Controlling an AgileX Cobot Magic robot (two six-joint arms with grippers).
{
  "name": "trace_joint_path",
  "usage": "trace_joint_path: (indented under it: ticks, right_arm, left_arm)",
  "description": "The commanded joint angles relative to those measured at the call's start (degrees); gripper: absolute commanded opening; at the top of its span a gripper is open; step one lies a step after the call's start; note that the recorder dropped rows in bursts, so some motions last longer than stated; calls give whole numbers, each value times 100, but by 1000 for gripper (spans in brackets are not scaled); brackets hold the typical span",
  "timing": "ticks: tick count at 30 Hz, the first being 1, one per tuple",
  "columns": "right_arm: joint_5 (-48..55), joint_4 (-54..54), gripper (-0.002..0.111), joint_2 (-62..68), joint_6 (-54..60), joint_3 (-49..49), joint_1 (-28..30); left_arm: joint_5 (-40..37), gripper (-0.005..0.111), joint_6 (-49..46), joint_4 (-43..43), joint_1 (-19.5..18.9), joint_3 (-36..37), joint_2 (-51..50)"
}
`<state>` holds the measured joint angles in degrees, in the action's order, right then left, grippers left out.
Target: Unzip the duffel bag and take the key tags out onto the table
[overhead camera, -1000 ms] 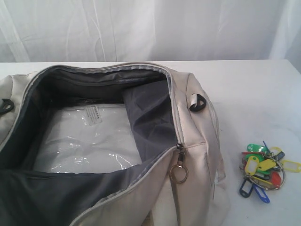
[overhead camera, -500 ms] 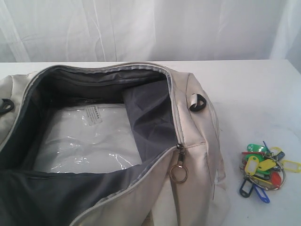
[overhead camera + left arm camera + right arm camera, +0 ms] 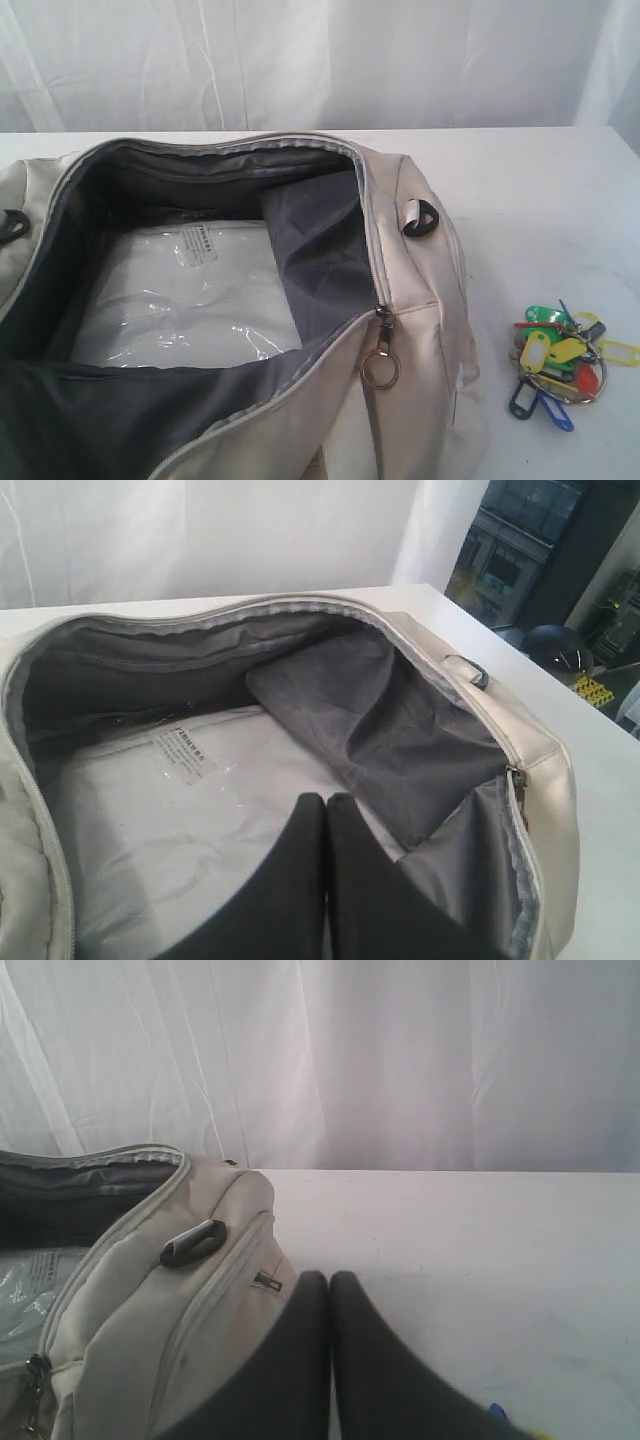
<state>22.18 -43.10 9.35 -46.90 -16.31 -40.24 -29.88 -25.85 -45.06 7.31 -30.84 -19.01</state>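
The cream duffel bag (image 3: pixel 415 330) lies unzipped and gaping on the white table (image 3: pixel 530 190), its grey lining and a clear plastic-wrapped packet (image 3: pixel 190 295) showing inside. Its metal ring zipper pull (image 3: pixel 380 371) hangs at the right end of the opening. The key tags (image 3: pixel 562 362), a coloured bunch, rest on the table to the right of the bag. Neither gripper appears in the exterior view. My left gripper (image 3: pixel 327 798) is shut and empty above the bag's open mouth (image 3: pixel 300 730). My right gripper (image 3: pixel 330 1276) is shut and empty beside the bag's end (image 3: pixel 170 1300).
A white curtain (image 3: pixel 320 60) hangs behind the table. A black strap loop (image 3: pixel 419 218) sits on the bag's right end and another (image 3: pixel 12 224) at its left. Dark equipment (image 3: pixel 560 650) stands past the table edge in the left wrist view.
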Motion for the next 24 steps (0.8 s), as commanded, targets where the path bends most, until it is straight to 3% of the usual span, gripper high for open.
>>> trace_joint_path:
  ticks: [1,24]
  right_arm:
    - [-6,-22,0,-22,57,42,28]
    - [-6,-22,0,-22,57,42,28]
  left_arm:
    - [16,0,-16,-64,12,36,35]
    - [43,0,-325,-43,12,36,35]
